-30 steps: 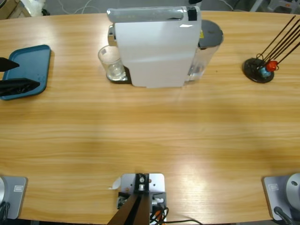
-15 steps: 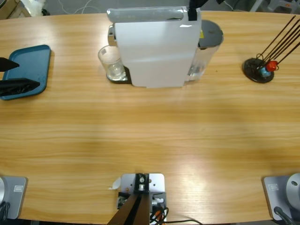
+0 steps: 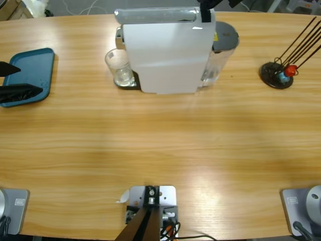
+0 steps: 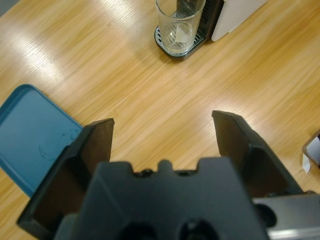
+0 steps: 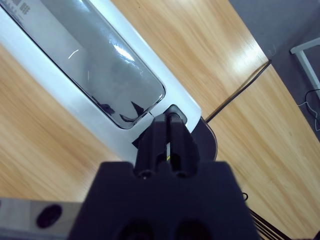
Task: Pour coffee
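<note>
Now your right gripper (image 5: 170, 122) shows more at the top edge of the high view than it did a second ago. It has crept in over the back end of the coffee machine (image 3: 165, 55), and nothing else on the desk (image 3: 160, 145) has shifted. Its jaws are pressed together with nothing between them. In the right wrist view their joined tips sit right at the small recessed button (image 5: 176, 113) at the end of the machine's shiny top panel (image 5: 100, 75). Whether they actually touch it you can't tell from here.

Your left gripper (image 4: 162, 120) hangs with its jaws wide apart and empty above bare desk. The blue tray (image 4: 30, 130) lies below its left jaw. The glass (image 4: 179, 25) stands well ahead of it, upright on the drip tray (image 4: 175, 50) under the machine's spout, and it looks empty of coffee.

So the cup is already placed, and the approach to the button looks like the step in hand. The brew probably hasn't started, since nothing dark shows in the glass. You'll likely want a short, straight press down with the closed tips, kept centred on the recess so they don't slide onto the glossy panel beside it. Keep the left gripper where it is, clear of the glass.
</note>
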Controlling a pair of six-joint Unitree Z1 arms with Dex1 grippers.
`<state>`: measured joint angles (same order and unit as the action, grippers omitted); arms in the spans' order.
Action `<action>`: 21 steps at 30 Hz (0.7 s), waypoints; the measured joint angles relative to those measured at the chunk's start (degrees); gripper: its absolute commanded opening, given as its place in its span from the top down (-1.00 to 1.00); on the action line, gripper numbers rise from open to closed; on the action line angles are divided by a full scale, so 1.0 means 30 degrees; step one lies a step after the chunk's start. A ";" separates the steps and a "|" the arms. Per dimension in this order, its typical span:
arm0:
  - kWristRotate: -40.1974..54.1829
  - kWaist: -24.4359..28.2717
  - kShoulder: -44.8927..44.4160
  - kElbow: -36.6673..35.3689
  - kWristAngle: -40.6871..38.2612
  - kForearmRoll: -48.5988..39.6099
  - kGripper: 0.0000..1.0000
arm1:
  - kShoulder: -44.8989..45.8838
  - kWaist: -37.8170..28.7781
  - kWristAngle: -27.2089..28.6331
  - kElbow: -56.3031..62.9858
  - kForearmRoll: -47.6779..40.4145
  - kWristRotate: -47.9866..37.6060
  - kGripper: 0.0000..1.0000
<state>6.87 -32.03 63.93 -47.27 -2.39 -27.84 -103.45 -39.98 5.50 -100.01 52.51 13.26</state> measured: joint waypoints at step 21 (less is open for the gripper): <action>0.0000 0.0000 0.0000 0.0002 0.0029 -0.0245 -0.76 | 0.3505 -0.0206 0.1663 0.0169 -0.1827 -0.0148 -0.74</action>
<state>6.87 -32.03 63.93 -47.26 -2.30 -28.57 -92.94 -40.60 10.49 -99.51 47.03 12.81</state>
